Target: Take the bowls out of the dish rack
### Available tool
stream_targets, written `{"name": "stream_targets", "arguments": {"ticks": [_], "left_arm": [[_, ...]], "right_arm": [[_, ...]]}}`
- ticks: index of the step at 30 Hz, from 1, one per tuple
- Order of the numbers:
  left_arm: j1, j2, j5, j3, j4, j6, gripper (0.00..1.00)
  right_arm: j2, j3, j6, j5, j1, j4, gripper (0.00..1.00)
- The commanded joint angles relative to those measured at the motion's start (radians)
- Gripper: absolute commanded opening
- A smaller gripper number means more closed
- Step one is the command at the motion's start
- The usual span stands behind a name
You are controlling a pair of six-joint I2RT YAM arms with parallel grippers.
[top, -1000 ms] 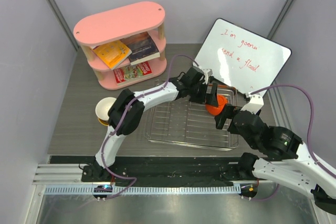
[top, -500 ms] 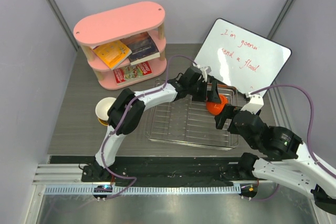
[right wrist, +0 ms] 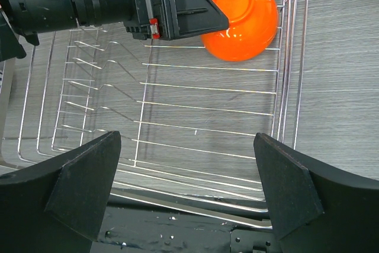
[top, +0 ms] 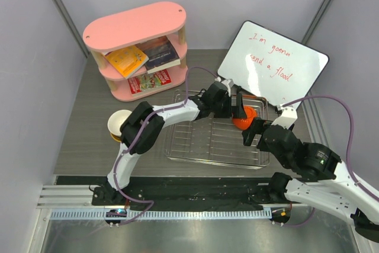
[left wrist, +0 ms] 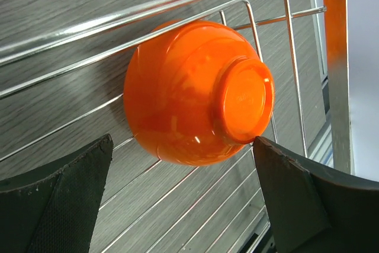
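In the far right corner of the dish rack [top: 201, 143], the orange bowl [left wrist: 195, 93] lies mouth down on the wires, its foot tilted up toward the right rim. My left gripper [left wrist: 182, 143] straddles it, fingers spread wide, one tip right at the foot. My right gripper [right wrist: 186, 137] hangs spread over the near bars.

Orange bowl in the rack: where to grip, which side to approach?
Probably pinch the orange bowl across its rounded wall, coming from above on the foot side. It lies tipped, foot ring up, rim down against the dish rack wires, so the rim looks unreachable. The open left tool faces it, a finger at each side.
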Motion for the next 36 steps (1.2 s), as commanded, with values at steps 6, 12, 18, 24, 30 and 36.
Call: {"name": "stream_targets", "arguments": {"ticks": [6, 12, 18, 24, 30, 36], "left_arm": [[-0.026, 0.012, -0.093, -0.017, -0.061, -0.057, 1.0], [-0.033, 0.045, -0.071, 0.011, -0.054, -0.075, 1.0], [-0.035, 0.048, -0.028, -0.009, 0.01, -0.104, 1.0], [-0.033, 0.043, -0.007, -0.04, 0.073, -0.15, 1.0], [-0.033, 0.046, -0.027, -0.046, 0.071, -0.203, 1.0], [-0.035, 0.051, -0.091, -0.031, -0.001, -0.209, 1.0]], "right_arm": [[-0.023, 0.0, 0.013, 0.015, -0.001, 0.021, 1.0], [-0.017, 0.0, 0.011, 0.015, -0.001, 0.021, 1.0], [-0.015, -0.003, 0.013, 0.017, -0.002, 0.022, 1.0], [-0.017, -0.002, 0.011, 0.015, -0.001, 0.022, 1.0], [-0.013, -0.002, 0.01, 0.017, -0.002, 0.024, 1.0], [-0.015, -0.003, 0.008, 0.017, -0.002, 0.024, 1.0]]}}
